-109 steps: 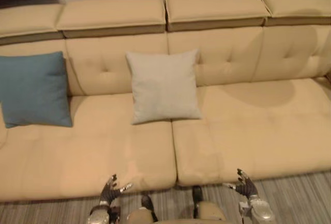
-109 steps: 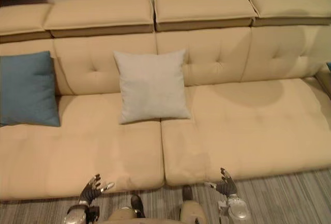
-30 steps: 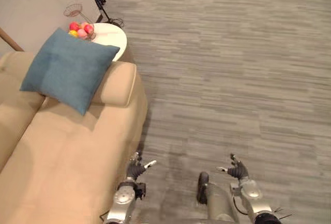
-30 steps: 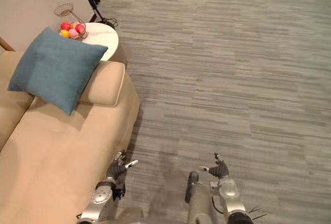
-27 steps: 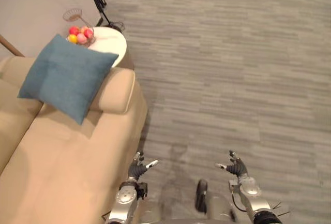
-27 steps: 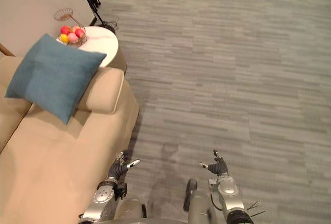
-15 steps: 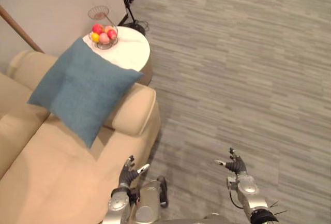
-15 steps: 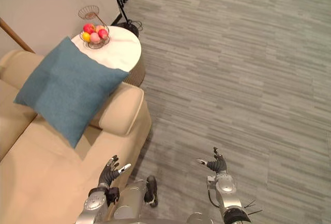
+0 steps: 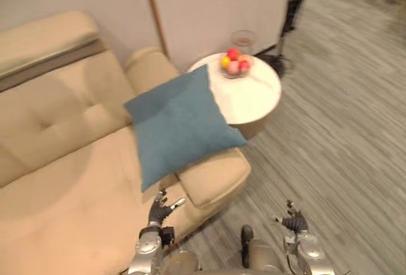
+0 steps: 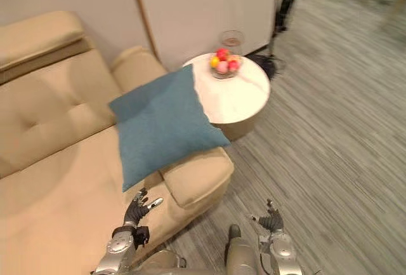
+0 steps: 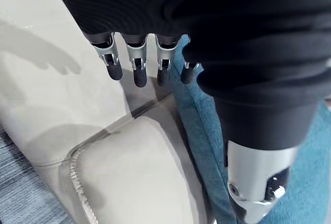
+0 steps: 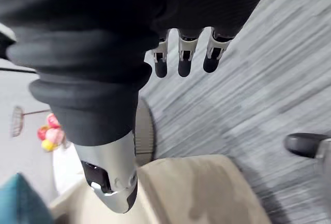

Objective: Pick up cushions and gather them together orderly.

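While the left hand and right hand hover low with fingers loosely spread and empty, the square teal fabric cushion leans on the padded armrest of the cream leather sofa, its upper corner just beside a round white side table bearing a wire bowl of coloured fruit.

The blue cushion is square, of plain teal-blue cloth, full and a little rounded in the middle. It stands tilted on one corner at the end of the beige sofa. Its lowest corner rests on the seat and its back leans on the padded armrest. The top corner points toward the round white table just beside the sofa.
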{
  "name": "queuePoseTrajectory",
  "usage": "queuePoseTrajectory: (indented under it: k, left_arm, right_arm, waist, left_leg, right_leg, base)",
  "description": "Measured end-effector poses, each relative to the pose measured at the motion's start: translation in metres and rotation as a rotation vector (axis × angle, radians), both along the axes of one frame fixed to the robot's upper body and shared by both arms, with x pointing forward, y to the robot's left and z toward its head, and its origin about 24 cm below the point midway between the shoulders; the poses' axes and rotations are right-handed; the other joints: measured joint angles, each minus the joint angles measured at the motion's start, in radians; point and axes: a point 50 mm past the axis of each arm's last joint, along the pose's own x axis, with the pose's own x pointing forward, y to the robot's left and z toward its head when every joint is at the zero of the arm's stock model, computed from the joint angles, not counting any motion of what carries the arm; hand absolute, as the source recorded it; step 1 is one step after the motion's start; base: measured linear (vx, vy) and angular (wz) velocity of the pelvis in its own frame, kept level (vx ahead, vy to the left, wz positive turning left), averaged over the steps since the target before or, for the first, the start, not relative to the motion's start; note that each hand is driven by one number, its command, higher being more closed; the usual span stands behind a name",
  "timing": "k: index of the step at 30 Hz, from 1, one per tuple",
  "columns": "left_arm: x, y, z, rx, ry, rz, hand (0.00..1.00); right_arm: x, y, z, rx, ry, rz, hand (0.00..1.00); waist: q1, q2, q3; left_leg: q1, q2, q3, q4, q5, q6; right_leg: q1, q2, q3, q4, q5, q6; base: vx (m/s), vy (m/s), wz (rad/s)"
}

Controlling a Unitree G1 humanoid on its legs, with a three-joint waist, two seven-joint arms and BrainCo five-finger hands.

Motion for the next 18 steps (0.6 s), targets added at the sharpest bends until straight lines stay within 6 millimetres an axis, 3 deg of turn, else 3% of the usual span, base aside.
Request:
queuePoseTrajectory:
  k: [1,2,3,4,5,7,11,15,18]
  left_arm:
    - [0.001,-0.001,0.000,-0.004,-0.003,0.001,0.00]
    - [0.002,-0.004,0.001,-0.016,-0.006,0.004,0.00]
    - [0.002,-0.005,0.001,-0.020,-0.007,0.004,0.00]
    - [0.002,-0.006,0.001,-0.022,-0.008,0.002,0.00]
    - [0.003,-0.006,0.001,-0.017,-0.009,-0.007,0.00]
    - [0.003,-0.003,0.001,-0.001,-0.005,-0.020,0.00]
    - [-0.009,0.011,-0.004,0.041,0.033,-0.024,0.00]
    - [-0.017,0.026,-0.005,0.078,0.057,-0.012,0.00]
    - [-0.020,0.029,-0.005,0.087,0.060,-0.011,0.00]
  right_arm:
    - [0.001,0.001,0.002,0.003,-0.017,0.000,0.00]
    - [-0.002,-0.001,0.001,0.013,-0.018,-0.030,0.00]
    - [-0.004,-0.002,0.001,0.016,-0.016,-0.040,0.00]
    - [-0.005,-0.003,0.000,0.020,-0.016,-0.049,0.00]
    - [-0.004,-0.005,0.002,0.012,-0.025,-0.062,0.00]
    - [-0.007,-0.003,-0.001,0.026,-0.014,-0.080,0.00]
    - [-0.011,0.005,-0.008,0.060,0.015,-0.096,0.00]
    - [-0.011,-0.005,-0.006,0.053,0.007,-0.143,0.00]
    - [0.000,-0.015,0.001,0.031,-0.028,-0.156,0.00]
  waist:
    - [0.001,-0.006,0.004]
    - [-0.001,-0.011,0.007]
    - [0.001,-0.015,0.009]
    - [0.004,-0.010,0.006]
    - [0.004,-0.007,0.001]
    - [0.001,-0.022,-0.006]
    - [0.005,-0.038,-0.013]
    - [0.004,-0.041,-0.016]
    - [-0.006,-0.060,-0.019]
  left_leg:
    - [-0.017,0.022,0.070,0.012,0.022,-0.037]
    - [-0.045,0.073,0.220,0.058,0.028,-0.047]
    - [-0.058,0.096,0.285,0.071,0.022,-0.035]
    - [-0.076,0.148,0.430,0.075,0.017,0.006]
    - [-0.095,0.180,0.562,0.044,0.050,0.063]
    - [-0.100,0.169,0.649,-0.015,0.072,0.092]
    - [-0.094,0.121,0.669,-0.105,0.111,0.112]
    - [-0.043,0.093,0.690,-0.183,0.140,0.116]
    - [-0.036,0.073,0.717,-0.200,0.128,0.119]
  right_leg:
    - [0.033,-0.011,-0.044,-0.012,-0.009,-0.014]
    - [0.094,-0.020,-0.112,-0.048,-0.025,-0.024]
    - [0.112,-0.021,-0.135,-0.059,-0.030,-0.029]
    - [0.140,-0.021,-0.184,-0.072,-0.034,-0.029]
    - [0.145,-0.025,-0.226,-0.078,-0.038,-0.022]
    - [0.145,-0.044,-0.270,-0.103,-0.038,-0.003]
    - [0.158,-0.055,-0.299,-0.166,-0.001,0.013]
    - [0.156,-0.066,-0.273,-0.156,0.007,0.012]
    - [0.074,-0.108,-0.226,-0.011,-0.065,0.027]
  base:
    - [0.16,-0.228,1.52]
    - [0.11,-0.134,1.52]
    - [0.09,-0.118,1.52]
    - [0.04,-0.061,1.18]
    - [0.03,-0.037,1.11]
    - [0.01,0.039,1.02]
    - [-0.01,0.053,0.37]
    - [-0.05,0.006,-0.13]
    - [-0.09,-0.016,-0.24]
